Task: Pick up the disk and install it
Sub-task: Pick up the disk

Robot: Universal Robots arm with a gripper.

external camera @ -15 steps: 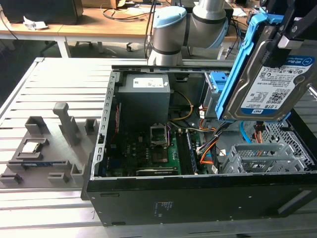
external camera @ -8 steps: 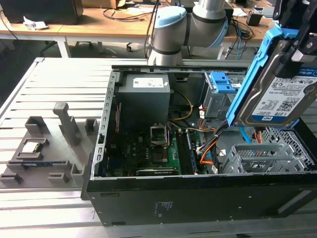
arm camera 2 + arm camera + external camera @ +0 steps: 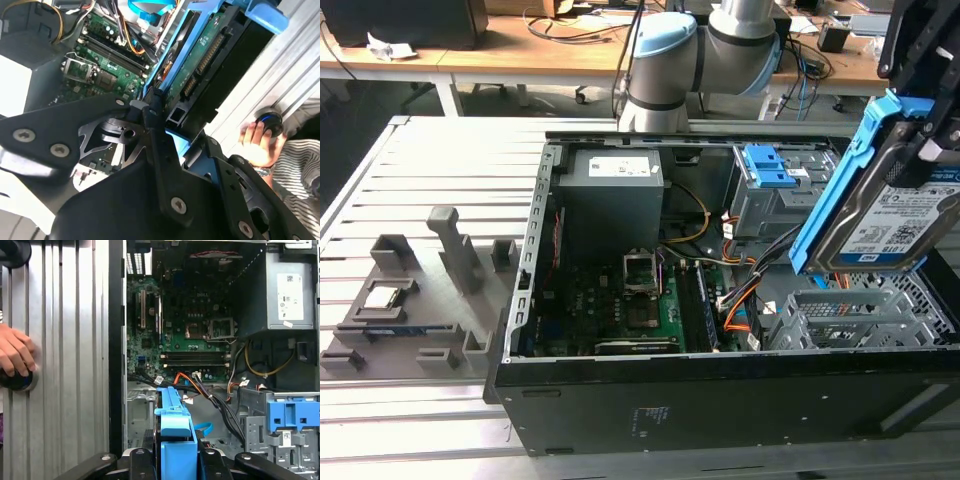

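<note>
In the exterior view, the tool [image 3: 923, 135] hangs at the exterior view's right, clamped on the upper end of the disk [image 3: 895, 225]. The disk is in the air, tilted, its label showing and its blue carrier frame [image 3: 840, 180] running down the side. It sits over the front part of the open computer case [image 3: 720, 400], above a grey metal bay [image 3: 860, 310] and beside the drive cage [image 3: 770, 185] with blue latches. Inside the case lie the motherboard [image 3: 630, 300] and the power supply [image 3: 615, 195]. On the slatted bench [image 3: 440, 160], well apart on the exterior view's left, a grey fixture [image 3: 450, 270] carries a small square chip [image 3: 382, 297]. The arm's base [image 3: 670, 60] stands behind the case.

In the second wrist view, the disk's green circuit-board side [image 3: 210, 55] faces the camera, with the blue frame along its edge. A black finger [image 3: 155, 125] of the tool presses against it. Beyond, the motherboard [image 3: 100, 55] shows below. A person's hand [image 3: 257, 142] rests on a round button [image 3: 270, 125] on the bench, with a striped sleeve [image 3: 300, 170] nearby.

In the first wrist view, the disk is seen edge-on, with its blue frame [image 3: 175, 435] held between the tool's two fingers [image 3: 142, 460], which are set narrow against its sides. It hangs above the case's interior, with orange and black cables [image 3: 200, 390] just beyond it. The hand [image 3: 15, 352] covers the dark button [image 3: 17, 381] on the bench.
</note>
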